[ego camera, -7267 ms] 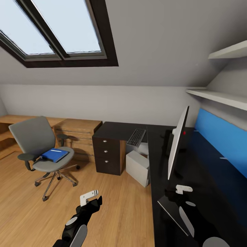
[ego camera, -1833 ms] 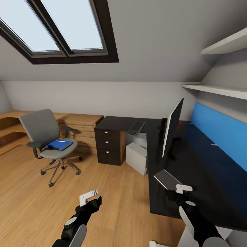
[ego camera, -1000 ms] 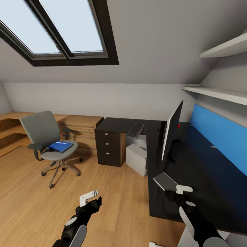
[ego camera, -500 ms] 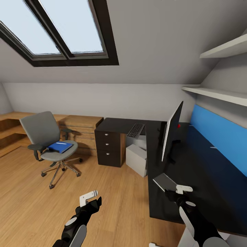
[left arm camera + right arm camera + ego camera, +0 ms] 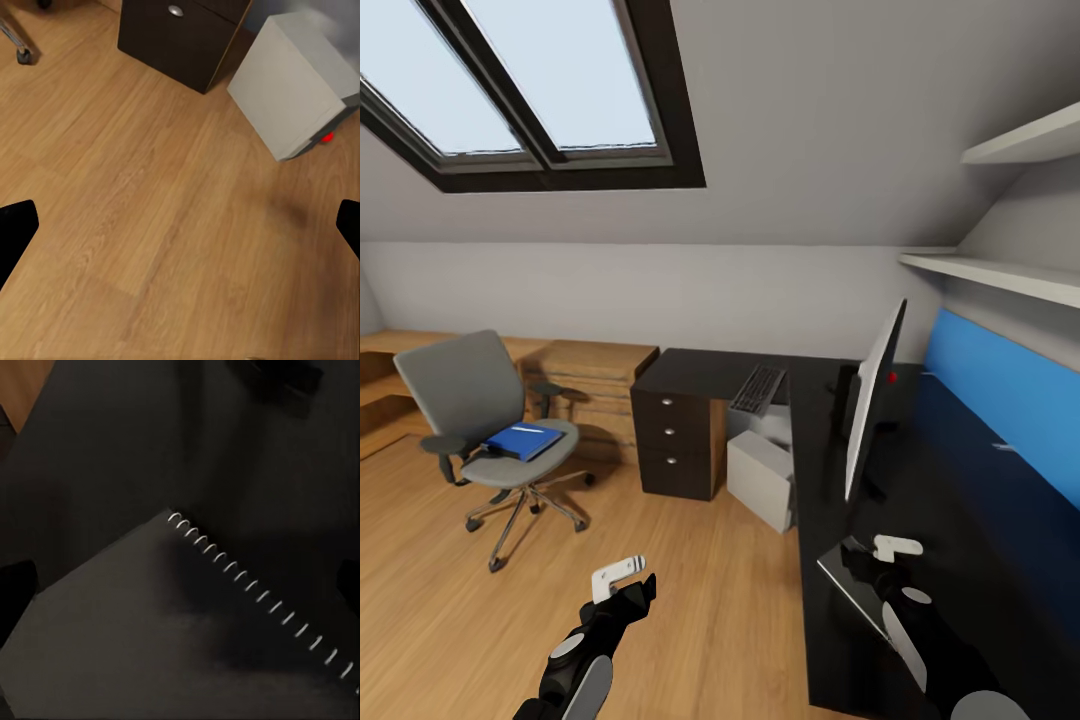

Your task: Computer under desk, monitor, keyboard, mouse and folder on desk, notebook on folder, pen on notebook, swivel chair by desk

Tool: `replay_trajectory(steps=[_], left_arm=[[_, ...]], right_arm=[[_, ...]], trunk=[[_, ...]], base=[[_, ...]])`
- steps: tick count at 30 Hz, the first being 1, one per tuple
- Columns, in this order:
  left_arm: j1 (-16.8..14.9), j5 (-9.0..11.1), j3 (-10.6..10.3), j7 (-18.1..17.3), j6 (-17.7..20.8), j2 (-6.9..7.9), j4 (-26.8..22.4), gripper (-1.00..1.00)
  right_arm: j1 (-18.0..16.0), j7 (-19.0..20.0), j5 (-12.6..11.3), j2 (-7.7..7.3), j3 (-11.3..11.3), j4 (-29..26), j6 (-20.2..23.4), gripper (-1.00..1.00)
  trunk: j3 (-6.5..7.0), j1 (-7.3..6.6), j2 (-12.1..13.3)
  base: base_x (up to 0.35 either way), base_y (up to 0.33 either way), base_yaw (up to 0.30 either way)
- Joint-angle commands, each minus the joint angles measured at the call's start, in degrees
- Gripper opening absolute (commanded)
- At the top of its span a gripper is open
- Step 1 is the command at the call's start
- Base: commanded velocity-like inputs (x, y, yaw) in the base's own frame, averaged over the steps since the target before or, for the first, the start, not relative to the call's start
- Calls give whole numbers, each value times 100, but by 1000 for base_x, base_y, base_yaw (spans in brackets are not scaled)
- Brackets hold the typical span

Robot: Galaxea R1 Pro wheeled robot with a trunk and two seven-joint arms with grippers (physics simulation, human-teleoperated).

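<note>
Right gripper (image 5: pixel 872 562), jaws spread, poised over the thin grey spiral-bound notebook (image 5: pixel 852 590) on the glossy black surface (image 5: pixel 960 520), left gripper (image 5: pixel 628 580) open above the floor; notebook pickup seems in hand, though the bright blue folder (image 5: pixel 523 441) on the grey swivel chair (image 5: pixel 480 415) arguably needs moving first.

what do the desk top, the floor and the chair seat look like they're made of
Desk top: glossy black, probably laminate; it mirrors the blue wall panel.
Floor: light wood planks, with visible grain and seams.
Chair seat: matte grey, seemingly fabric upholstery; its base looks like shiny metal.
</note>
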Motion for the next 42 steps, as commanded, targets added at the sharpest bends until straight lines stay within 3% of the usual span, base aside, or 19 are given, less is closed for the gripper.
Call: replay_trajectory(steps=[1, 42], left_arm=[[-5, 46, -8, 47, 13, 1, -8, 100], [-4, 32, -10, 51, 12, 1, -8, 100]], right_arm=[[-2, -21, -55, -2, 14, -12, 23, 100], [-2, -19, -48, 3, 25, 9, 22, 100]], trunk=[[-7, 4, -4], [-7, 4, -4]], base=[[326, 0, 0], [74, 0, 0]])
